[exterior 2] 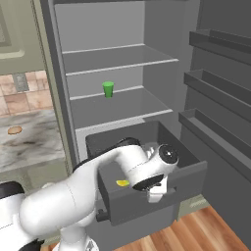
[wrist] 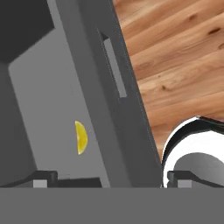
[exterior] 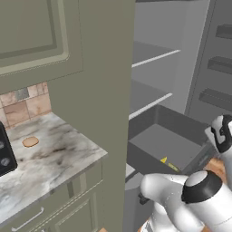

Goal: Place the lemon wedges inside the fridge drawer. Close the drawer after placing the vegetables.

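Jaws wide and empty, our gripper (wrist: 107, 177) hangs over the fridge drawer (wrist: 131, 144), lemon wedges (exterior: 166, 162) inside, so we'd push its stiff front panel.

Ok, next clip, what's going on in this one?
A white robot arm is working at an open fridge. The fridge drawer is pulled out, and lemon wedges already lie on its floor: two yellow bits show in the left base view, one wedge in the hand view. The gripper hovers over the drawer's front panel with its jaws wide open and nothing in them. The drawer is not yet closed. A green cup stands on a fridge shelf.
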